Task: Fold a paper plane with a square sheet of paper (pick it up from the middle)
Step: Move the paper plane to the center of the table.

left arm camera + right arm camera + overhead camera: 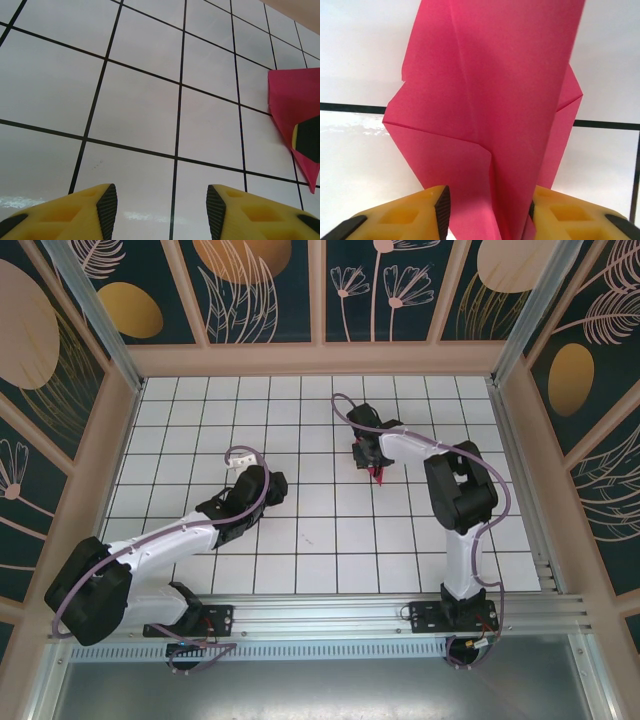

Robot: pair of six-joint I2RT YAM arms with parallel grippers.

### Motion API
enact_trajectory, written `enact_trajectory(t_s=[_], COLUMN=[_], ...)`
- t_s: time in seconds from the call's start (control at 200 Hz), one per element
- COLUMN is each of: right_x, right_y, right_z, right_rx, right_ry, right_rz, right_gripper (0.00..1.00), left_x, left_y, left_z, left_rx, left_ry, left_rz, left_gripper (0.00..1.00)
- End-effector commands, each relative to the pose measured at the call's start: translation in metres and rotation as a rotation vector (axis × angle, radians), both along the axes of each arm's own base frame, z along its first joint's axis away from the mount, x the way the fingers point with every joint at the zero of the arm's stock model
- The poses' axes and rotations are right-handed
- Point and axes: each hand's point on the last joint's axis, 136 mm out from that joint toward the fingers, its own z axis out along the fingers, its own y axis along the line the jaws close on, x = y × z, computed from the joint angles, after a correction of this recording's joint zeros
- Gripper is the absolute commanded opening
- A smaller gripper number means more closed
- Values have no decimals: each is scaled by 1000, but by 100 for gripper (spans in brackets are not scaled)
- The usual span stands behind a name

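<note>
The square sheet of paper [490, 90] is magenta-pink and folded into creased layers, a narrow pointed shape like a paper plane. It stands between the yellow fingers of my right gripper [487, 212], whose jaws are apart, so the gripper is open around the fold. From above, the paper [378, 476] shows as a small pink point under the right gripper [372, 465], right of the table's middle. My left gripper [162, 210] is open over bare tiles with nothing between its pads. It sits left of the paper [292, 110], and from above the left gripper [275, 485] is about three tiles away.
The white gridded table [300, 540] is walled by patterned panels [260, 285] at the back and sides. A metal rail [350, 615] runs along the near edge by the arm bases. One right fingertip [307, 142] pokes out from the paper in the left wrist view.
</note>
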Motion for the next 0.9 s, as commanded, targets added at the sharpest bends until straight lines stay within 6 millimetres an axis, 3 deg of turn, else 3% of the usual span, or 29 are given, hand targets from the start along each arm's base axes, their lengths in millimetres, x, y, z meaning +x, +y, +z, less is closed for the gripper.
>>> enact_trajectory(t_s=[0.0,0.24,0.48,0.54,0.625,0.756,0.896], right_x=[0,-4,-10,-10,-8,-2,20], right_y=[-3,-5,-24,-40,-48,-44,-31], right_z=[57,146,193,192,172,131,96], right_rx=[43,137,159,212,391,579,666], right_ry=[-96,-297,-451,-466,-391,-286,-180], right_rz=[-7,23,-17,-68,-82,-59,-36], right_gripper=[48,55,56,57,57,57,56], left_x=[3,7,11,11,11,12,12], left_y=[1,7,5,5,5,4,1], left_z=[3,11,14,14,14,15,13], left_rx=[8,49,58,59,57,50,46], left_ry=[-7,-30,-34,-35,-35,-34,-26], left_rz=[13,32,31,33,34,35,24], left_gripper=[54,54,54,54,54,54,55])
